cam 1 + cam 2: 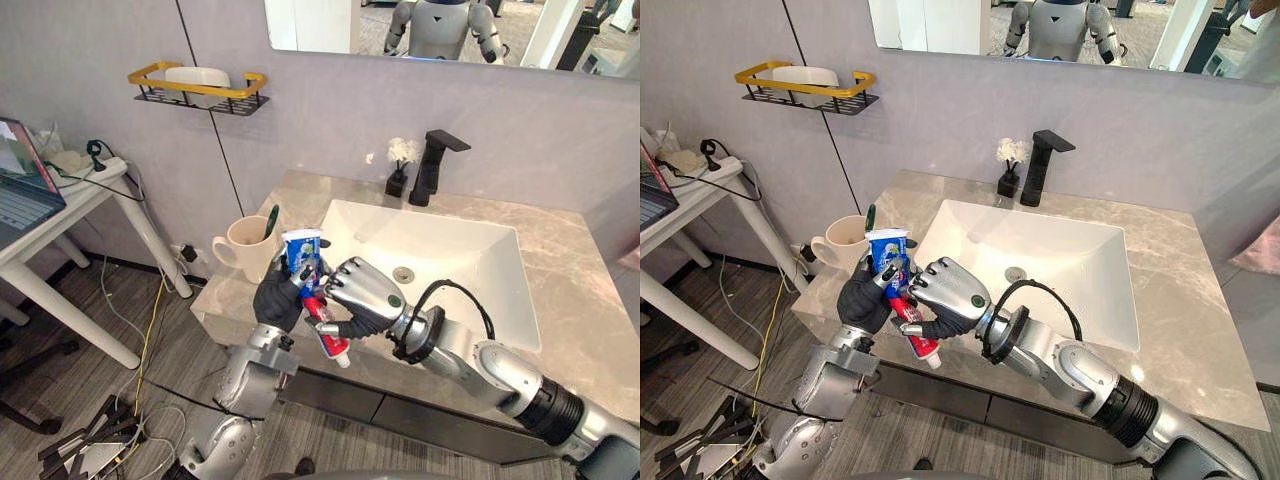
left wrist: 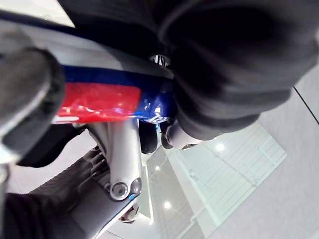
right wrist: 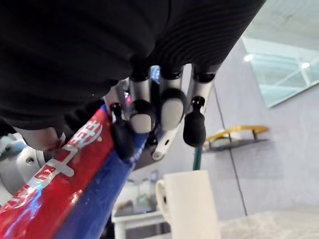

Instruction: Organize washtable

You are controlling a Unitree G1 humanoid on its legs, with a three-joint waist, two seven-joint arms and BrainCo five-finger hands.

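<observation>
The left hand and right hand both clasp the toothpaste tube, held above the tabletop edge beside the mug holding a toothbrush. The tube is not yet stowed; it probably goes in the mug.

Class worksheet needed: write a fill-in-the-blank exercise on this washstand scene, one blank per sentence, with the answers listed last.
1. The left hand and the right hand both grip one ____ tube.
2. The mug on the counter holds a ____ toothbrush.
3. The faucet behind the white sink is ____.

Missing words: toothpaste; green; black.
</observation>
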